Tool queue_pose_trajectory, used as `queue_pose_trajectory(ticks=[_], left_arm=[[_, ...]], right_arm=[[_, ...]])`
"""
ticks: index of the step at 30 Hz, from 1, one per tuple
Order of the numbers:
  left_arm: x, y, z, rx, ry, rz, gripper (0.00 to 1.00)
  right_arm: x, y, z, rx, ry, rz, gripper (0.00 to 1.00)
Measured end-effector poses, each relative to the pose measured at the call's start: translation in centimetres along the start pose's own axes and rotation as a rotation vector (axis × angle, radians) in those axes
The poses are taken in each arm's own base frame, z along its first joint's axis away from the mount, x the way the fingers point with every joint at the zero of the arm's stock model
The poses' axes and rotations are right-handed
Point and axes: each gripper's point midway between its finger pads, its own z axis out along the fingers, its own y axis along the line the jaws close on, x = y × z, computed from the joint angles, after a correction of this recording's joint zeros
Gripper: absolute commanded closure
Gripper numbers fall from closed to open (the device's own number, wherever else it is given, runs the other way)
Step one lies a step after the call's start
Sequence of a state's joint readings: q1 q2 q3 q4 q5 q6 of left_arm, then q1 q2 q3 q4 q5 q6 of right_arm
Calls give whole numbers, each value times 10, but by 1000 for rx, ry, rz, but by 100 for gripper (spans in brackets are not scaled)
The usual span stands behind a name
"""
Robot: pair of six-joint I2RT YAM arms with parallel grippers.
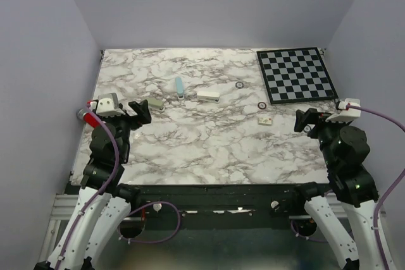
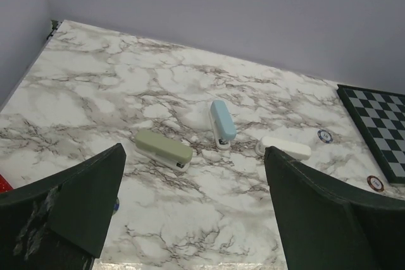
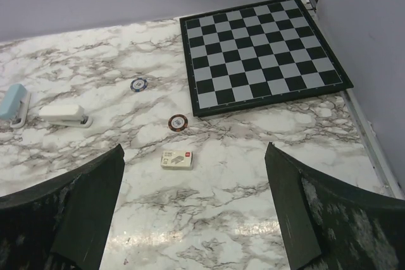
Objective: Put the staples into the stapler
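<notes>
Confusion over which stapler to load is the first hazard. Three lie shut on the marble table [image 1: 209,150]: an olive stapler [image 2: 163,150], a blue stapler [image 2: 222,124] and a white stapler [image 2: 286,148], and nothing in view marks one out. The olive one lies nearest the left gripper [image 1: 140,112], the white one is toward the middle, and the blue one sits between them and a little further back.

Staples are the second worry, since no loose grey strip shows in any view. One container is a small white box [image 3: 176,159] with printed marks, lying flat between the white stapler and the right gripper [image 1: 305,119], with a red-rimmed chip [image 3: 178,121] just beside it. It looks shut and its contents cannot be seen (staples inside is my guess, nothing more). If that guess holds, wide fingers closing on so flat a box may push it skating over the smooth marble, knock the chip, or spill and snap the strip. A stapler pried open one-handed may likewise slide rather than hinge.

Both grippers are spread wide and hold nothing, hanging over the near part of the table.
</notes>
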State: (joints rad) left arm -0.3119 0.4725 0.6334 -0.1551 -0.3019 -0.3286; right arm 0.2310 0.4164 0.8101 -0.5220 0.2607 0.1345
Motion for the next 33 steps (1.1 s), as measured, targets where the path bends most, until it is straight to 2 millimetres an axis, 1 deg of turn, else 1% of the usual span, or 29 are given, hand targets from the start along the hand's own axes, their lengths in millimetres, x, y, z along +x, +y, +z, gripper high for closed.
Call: queue_pose_trajectory(ticks=[6, 11, 16, 19, 20, 23, 26, 28, 31, 33], left_arm=[[5, -3, 5, 16, 9, 17, 1], [19, -1, 7, 19, 30, 25, 1], [30, 2, 9, 16, 43, 28, 1], [34, 2, 9, 17, 48, 26, 1], [34, 2, 9, 18, 49, 26, 1], [36, 1, 10, 24, 50, 22, 1], [37, -1, 10, 34, 54, 21, 1], [37, -1, 9, 37, 56, 20, 1], [39, -1, 8, 37, 60, 21, 1], [40, 0, 7, 37, 61, 21, 1]], right_arm=[[6, 1, 5, 3, 24, 4, 0], [14, 4, 13, 1, 65, -1, 0], [17, 12, 15, -42, 83, -4, 0], [24, 20, 20, -80, 118, -2, 0], [29, 23, 25, -86, 142, -2, 0], [54, 29, 44, -74, 269, 9, 0], [88, 32, 65, -36, 435, 22, 0], [113, 34, 79, 1, 559, 33, 0], [144, 34, 92, 55, 688, 44, 0], [160, 31, 97, 101, 760, 51, 0]])
